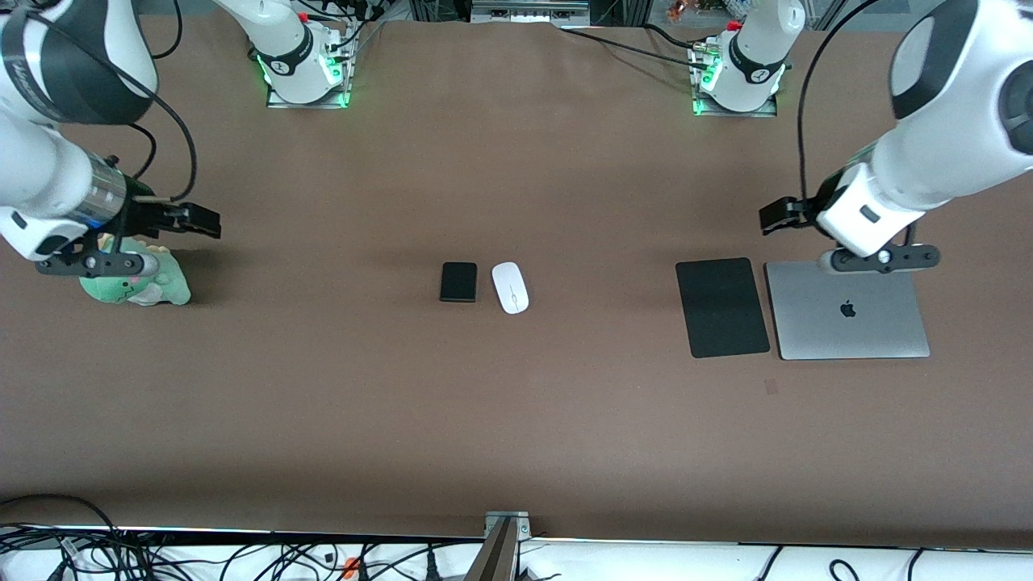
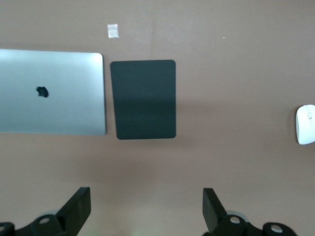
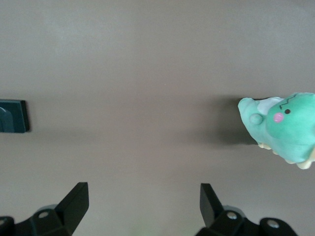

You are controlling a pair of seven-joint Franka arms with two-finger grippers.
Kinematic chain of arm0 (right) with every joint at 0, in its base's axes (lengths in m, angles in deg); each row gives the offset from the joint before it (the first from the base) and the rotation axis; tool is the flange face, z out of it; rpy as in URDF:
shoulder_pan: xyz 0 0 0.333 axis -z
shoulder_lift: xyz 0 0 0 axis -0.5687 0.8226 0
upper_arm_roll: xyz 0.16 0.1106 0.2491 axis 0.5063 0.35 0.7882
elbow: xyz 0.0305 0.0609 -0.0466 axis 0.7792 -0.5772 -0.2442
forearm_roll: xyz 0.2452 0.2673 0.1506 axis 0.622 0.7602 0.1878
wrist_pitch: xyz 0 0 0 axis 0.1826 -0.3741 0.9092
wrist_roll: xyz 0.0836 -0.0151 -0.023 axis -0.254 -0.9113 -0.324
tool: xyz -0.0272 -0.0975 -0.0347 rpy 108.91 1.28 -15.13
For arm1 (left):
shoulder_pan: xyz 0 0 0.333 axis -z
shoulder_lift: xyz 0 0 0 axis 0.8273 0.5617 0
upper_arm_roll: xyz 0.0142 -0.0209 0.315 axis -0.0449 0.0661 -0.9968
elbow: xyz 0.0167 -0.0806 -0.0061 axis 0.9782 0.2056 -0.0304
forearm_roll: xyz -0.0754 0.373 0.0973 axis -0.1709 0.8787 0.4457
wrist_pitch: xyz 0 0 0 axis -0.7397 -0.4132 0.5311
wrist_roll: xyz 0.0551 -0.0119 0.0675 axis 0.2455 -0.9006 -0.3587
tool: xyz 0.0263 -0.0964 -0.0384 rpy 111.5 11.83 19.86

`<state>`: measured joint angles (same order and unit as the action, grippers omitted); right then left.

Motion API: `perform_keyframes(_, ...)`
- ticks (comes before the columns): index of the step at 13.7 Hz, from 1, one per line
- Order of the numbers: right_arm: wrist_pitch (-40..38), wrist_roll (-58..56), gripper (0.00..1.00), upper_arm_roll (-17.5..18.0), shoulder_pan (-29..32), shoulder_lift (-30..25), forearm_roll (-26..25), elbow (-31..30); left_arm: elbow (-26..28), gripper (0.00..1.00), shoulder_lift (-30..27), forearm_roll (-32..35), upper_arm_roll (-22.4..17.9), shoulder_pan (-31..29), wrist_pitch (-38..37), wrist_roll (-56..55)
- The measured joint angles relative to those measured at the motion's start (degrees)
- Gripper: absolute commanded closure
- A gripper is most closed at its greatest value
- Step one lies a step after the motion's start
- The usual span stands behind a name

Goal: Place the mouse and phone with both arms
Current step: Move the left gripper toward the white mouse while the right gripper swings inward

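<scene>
The black phone [image 1: 458, 282] and the white mouse [image 1: 510, 287] lie side by side in the middle of the table, the phone toward the right arm's end. My left gripper [image 1: 779, 216] hangs open over bare table by the mouse pad. Its wrist view shows the gripper [image 2: 146, 204] holding nothing, with the mouse [image 2: 305, 124] at the frame's edge. My right gripper [image 1: 200, 219] hangs open over bare table beside the plush toy. In its wrist view the gripper [image 3: 143, 200] is empty too, and one end of the phone [image 3: 12, 116] shows at the frame's edge.
A black mouse pad [image 1: 722, 307] and a closed silver laptop [image 1: 847, 309] lie side by side toward the left arm's end. A green plush toy [image 1: 137, 282] sits toward the right arm's end. A small tape mark [image 1: 771, 386] is nearer the camera than the pad.
</scene>
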<state>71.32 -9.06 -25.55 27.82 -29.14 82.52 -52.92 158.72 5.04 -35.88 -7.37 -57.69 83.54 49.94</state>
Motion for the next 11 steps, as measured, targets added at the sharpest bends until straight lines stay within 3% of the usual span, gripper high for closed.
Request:
perform_keyframes(6, 4.3, 12.2, 0.0, 0.2, -7.0, 4.1, 0.0, 0.0, 9.5, 0.0, 2.2, -5.3, 0.6, 5.7, 13.7, -11.4)
perform_keyframes(11, 5.8, 12.7, 0.0, 0.1, -7.9, 6.8, 0.0, 0.0, 11.1, 0.0, 8.4, -5.3, 1.1, 14.7, 24.3, -23.4)
